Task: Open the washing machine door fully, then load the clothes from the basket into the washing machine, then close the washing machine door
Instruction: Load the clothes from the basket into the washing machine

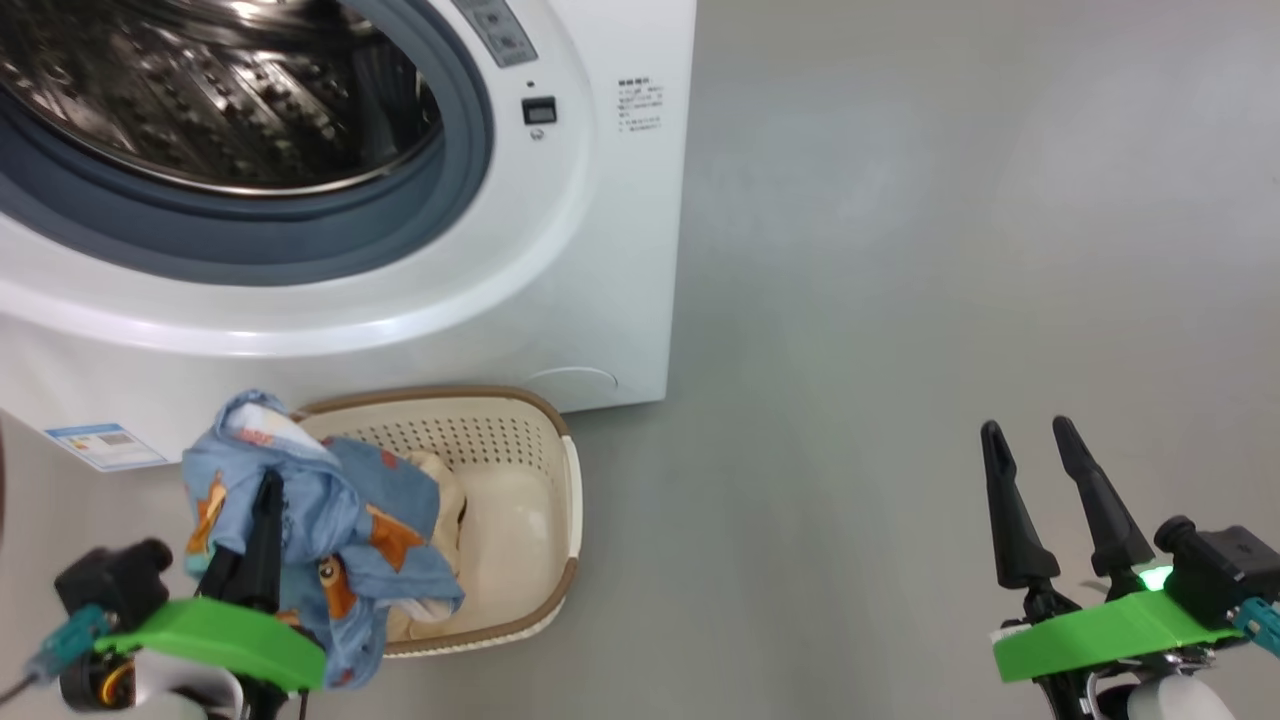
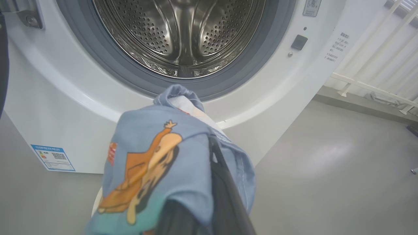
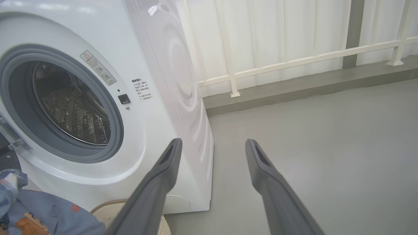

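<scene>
The washing machine [image 1: 600,250] stands with its mouth open, and the steel drum [image 2: 183,29] shows inside the grey gasket. A dark sliver at the left edge of the left wrist view looks like the washing machine door [image 2: 2,65] swung aside. The cream basket [image 1: 540,520] sits on the floor at the washer's foot. My left gripper [image 1: 268,482] is shut on a light blue printed garment [image 1: 350,510], lifted above the basket's left end and draped over the fingers [image 2: 225,182]. A cream garment [image 1: 440,490] lies in the basket. My right gripper [image 1: 1025,430] hangs open and holds nothing, well right of the washer.
Grey floor [image 1: 900,300] spreads to the right of the washer. A white railing [image 3: 294,62] with pale curtains runs behind it. A blue label [image 1: 105,445] sits low on the washer front, left of the basket.
</scene>
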